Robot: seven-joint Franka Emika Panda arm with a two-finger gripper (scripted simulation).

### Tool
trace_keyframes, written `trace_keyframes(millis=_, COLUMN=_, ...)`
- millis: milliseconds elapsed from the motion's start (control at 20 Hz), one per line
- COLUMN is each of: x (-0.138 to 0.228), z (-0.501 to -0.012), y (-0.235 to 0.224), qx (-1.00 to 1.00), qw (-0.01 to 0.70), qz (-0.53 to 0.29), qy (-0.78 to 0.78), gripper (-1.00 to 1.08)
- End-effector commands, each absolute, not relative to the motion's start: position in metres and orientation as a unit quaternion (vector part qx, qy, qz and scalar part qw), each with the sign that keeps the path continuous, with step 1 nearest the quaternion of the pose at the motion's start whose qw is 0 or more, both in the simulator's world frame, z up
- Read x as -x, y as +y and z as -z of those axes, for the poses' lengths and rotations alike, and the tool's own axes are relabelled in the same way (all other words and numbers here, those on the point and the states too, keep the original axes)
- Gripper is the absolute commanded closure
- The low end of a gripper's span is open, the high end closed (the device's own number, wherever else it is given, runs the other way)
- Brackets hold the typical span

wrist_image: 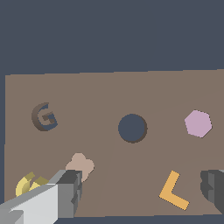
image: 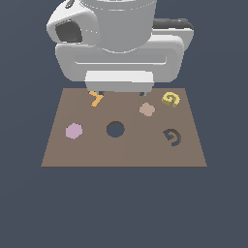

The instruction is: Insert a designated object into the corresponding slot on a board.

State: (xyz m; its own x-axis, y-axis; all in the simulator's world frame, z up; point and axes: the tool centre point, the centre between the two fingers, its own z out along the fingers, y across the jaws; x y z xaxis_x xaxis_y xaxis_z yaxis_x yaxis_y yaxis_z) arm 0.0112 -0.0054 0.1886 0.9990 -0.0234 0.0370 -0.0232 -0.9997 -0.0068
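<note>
Two grey fingers (wrist_image: 65,192) of the gripper (wrist_image: 140,190) stand wide apart over the far edge of the board (image: 126,150), holding nothing. Between them lie the orange L piece (wrist_image: 173,190) and the tan piece (wrist_image: 80,166). Just beside one finger sits the yellow G block (image: 170,99), apart from its G-shaped slot (image: 172,137). Nearby are a round hole (image: 115,129) and a pink hexagon (image: 73,131). No writing shows beyond that letter G.

Orange L-shaped piece (image: 96,99) lay flat near the far edge, tan rounded piece (image: 147,109) sat close by, pink hexagon (image: 73,131) rested beside round dark hole (image: 115,129)
</note>
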Motion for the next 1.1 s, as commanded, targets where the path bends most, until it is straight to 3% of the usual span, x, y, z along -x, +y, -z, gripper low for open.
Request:
trace_keyframes(millis=0, x=-0.011, z=-0.189, y=-0.005, qx=1.000, qw=0.003, qz=0.019, qy=0.012, gripper=-0.92)
trace_keyframes(millis=500, x=-0.012, z=-0.174, y=0.017, qx=0.999, qw=0.003, qz=0.017, qy=-0.044, gripper=-0.92)
trace_keyframes(millis=1050, x=0.008, z=-0.124, y=0.095, qx=0.970, qw=0.003, qz=0.011, qy=-0.241, gripper=-0.92)
